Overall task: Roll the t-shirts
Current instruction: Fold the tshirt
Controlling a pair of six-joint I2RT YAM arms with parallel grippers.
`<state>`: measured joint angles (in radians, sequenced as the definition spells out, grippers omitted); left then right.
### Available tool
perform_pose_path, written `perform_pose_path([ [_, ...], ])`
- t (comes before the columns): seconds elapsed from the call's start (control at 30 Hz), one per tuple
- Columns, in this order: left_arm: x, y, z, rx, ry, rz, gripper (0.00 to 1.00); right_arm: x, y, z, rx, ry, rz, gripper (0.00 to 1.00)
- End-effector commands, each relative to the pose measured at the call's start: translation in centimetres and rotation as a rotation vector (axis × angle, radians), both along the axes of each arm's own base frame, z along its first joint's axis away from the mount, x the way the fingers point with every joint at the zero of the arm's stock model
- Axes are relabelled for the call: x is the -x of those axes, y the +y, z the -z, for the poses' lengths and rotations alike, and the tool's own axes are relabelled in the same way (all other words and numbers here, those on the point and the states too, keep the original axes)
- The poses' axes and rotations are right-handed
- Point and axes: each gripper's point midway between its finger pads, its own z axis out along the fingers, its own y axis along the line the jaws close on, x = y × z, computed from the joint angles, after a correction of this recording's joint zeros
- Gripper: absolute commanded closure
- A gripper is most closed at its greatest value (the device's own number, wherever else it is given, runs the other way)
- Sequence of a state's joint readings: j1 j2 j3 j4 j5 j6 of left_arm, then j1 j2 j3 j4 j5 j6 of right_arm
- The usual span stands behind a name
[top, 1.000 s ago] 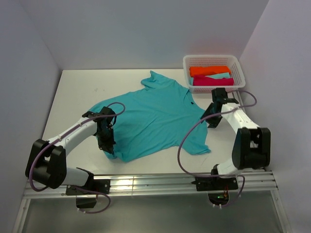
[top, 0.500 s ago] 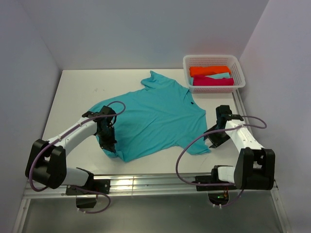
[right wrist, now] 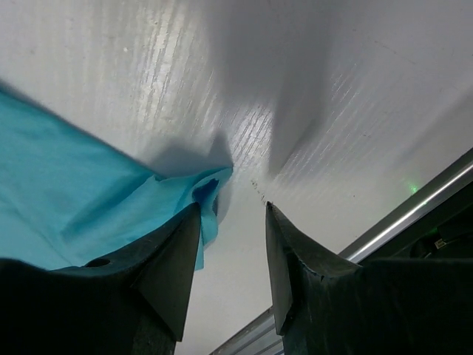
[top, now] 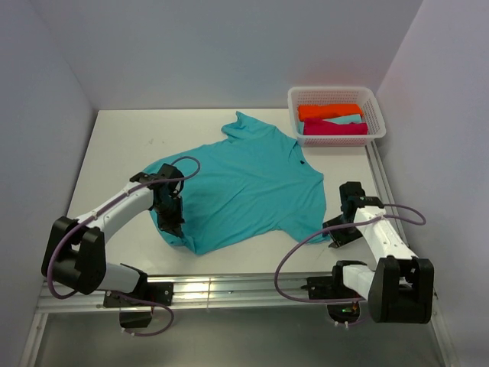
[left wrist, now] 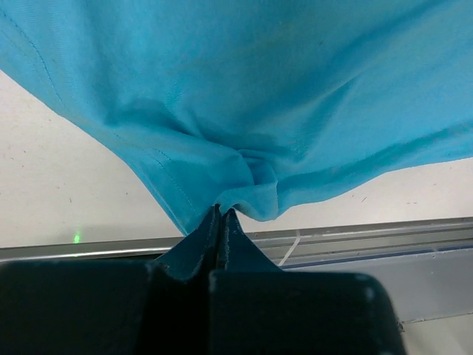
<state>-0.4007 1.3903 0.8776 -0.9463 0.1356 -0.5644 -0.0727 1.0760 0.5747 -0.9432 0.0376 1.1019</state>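
The turquoise tee (top: 244, 183) lay spread flat across the middle of the table (top: 122, 145); the left gripper (top: 172, 225) was clamped tight on its near-left hem, the cloth bunched into folds at the fingertips (left wrist: 222, 214); the right gripper (top: 335, 233) sat low at the tee's near-right corner, jaws partly apart and holding nothing, the corner tip just beside one finger (right wrist: 177, 251); the basket (top: 336, 93) at the far right held folded orange (top: 328, 111), pale turquoise (top: 345, 120) and magenta (top: 335, 128) tees.
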Motion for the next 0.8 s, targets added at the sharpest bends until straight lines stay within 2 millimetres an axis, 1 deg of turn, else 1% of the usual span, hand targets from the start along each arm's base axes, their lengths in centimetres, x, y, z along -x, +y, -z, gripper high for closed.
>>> perform_pose_path([
  [0.0,-1.1,-0.5,-0.8,0.024,-0.04,0.043,1.0,-0.7,-0.8,0.6,0.038,-0.015,0.068,0.52],
  [0.17,-1.1,-0.7,-0.9,0.029,-0.038,0.049,1.0,-0.9,-1.0,1.1,0.049,-0.034,0.092,0.53],
  [0.3,-1.1,-0.7,-1.0,0.031,-0.04,0.053,1.0,-1.3,-1.3,0.7,0.061,-0.054,0.099,0.53],
  [0.5,-1.2,-0.8,-0.9,0.035,-0.036,0.057,1.0,-2.1,-1.7,-0.5,0.084,-0.095,0.105,0.53],
  [0.57,-1.2,-0.8,-0.8,0.037,-0.033,0.059,1.0,-2.3,-1.8,-0.6,0.084,-0.104,0.11,0.52],
  [0.63,-1.3,-0.9,-0.9,0.039,-0.035,0.062,1.0,-2.5,-1.8,-0.5,0.084,-0.108,0.11,0.52],
  [0.77,-1.5,-0.9,-0.8,0.034,-0.032,0.066,1.0,-2.6,-1.5,0.7,0.07,-0.084,0.11,0.53],
])
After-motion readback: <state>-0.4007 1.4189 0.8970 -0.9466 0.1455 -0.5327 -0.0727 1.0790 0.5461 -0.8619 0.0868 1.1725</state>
